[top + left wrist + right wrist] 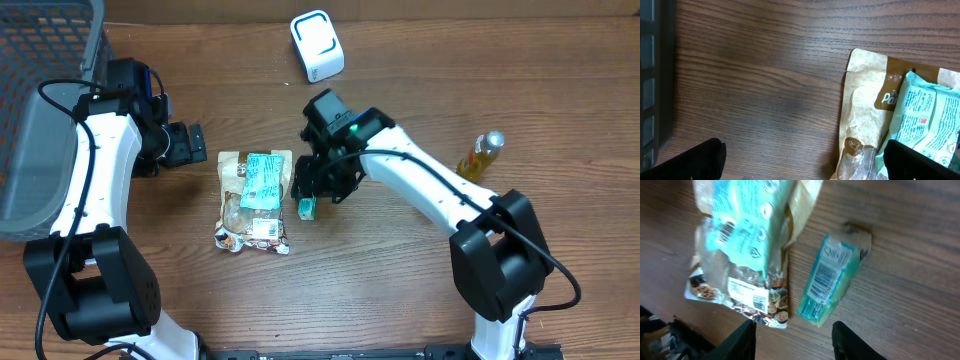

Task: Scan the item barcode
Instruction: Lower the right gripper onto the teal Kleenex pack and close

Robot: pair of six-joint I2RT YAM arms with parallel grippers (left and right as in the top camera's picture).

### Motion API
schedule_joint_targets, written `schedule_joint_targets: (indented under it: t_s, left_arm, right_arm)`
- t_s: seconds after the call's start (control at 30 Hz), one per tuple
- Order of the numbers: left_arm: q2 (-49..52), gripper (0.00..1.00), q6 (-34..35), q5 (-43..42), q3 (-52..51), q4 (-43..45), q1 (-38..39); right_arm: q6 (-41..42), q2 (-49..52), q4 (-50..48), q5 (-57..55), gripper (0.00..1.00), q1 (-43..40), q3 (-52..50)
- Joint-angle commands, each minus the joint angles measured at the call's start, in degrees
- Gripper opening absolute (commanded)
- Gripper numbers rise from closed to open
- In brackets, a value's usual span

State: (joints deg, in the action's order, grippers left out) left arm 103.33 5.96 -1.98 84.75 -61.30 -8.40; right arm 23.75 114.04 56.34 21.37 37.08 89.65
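1. Overhead: the teal packet [306, 207] lay mid-surface, just beside the snack bag [255, 200], close by the right gripper [318, 190].
2. Left wrist: the left gripper [802, 156] stood wide open, empty, near the bag.
3. Right wrist: the right gripper was open, holding nothing; the packet lay barcode up.

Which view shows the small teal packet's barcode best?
Right wrist. The small teal packet sits mid-frame with its barcode facing up and unobstructed. Overhead shows only a sliver of the packet poking out below the right hand, with no barcode readable. Left wrist doesn't show it at all.
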Motion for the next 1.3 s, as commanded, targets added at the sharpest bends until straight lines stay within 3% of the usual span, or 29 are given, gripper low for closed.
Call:
schedule_joint_targets:
  t_s: [0.0, 0.47, 0.8, 0.9, 1.1, 1.13, 1.23, 1.27]
  left_arm:
    - [0.81, 1.0, -0.42, -0.44, 1.22, 0.07, -0.24]
    - [0.81, 0.99, -0.42, -0.44, 1.22, 0.07, -0.24]
    - [0.81, 1.0, -0.42, -0.44, 1.22, 0.07, -0.24]
    - [0.81, 1.0, -0.42, -0.44, 1.22, 0.07, -0.24]
    - [0.81, 1.0, -0.44, -0.44, 1.22, 0.07, -0.24]
    - [0.81, 1.0, -0.42, -0.44, 1.22, 0.07, -0.24]
    - [0.81, 1.0, -0.42, -0.44, 1.22, 0.07, -0.24]
    - [0.81, 1.0, -0.42, -0.44, 1.22, 0.07, -0.24]
  right_arm:
    - [2.03, 0.11, -1.03, -2.69, 0.46, 0.63, -1.22]
    - [4.98, 0.11, -12.66, -2.93, 0.44, 0.9, -9.18]
    - [4.96, 0.11, -13.0, -4.07, 0.21, 0.9, -9.4]
    - [4.98, 0.11, -13.0, -4.63, 0.26, 0.9, -9.4]
    - [4.98, 0.13, -13.03, -5.46, 0.25, 0.9, -9.4]
    - [4.98, 0.13, -13.03, -5.49, 0.24, 0.9, -9.4]
    - [4.96, 0.13, -13.0, -5.49, 0.04, 0.9, -9.4]
    - [4.96, 0.13, -13.03, -5.46, 0.04, 0.9, -9.4]
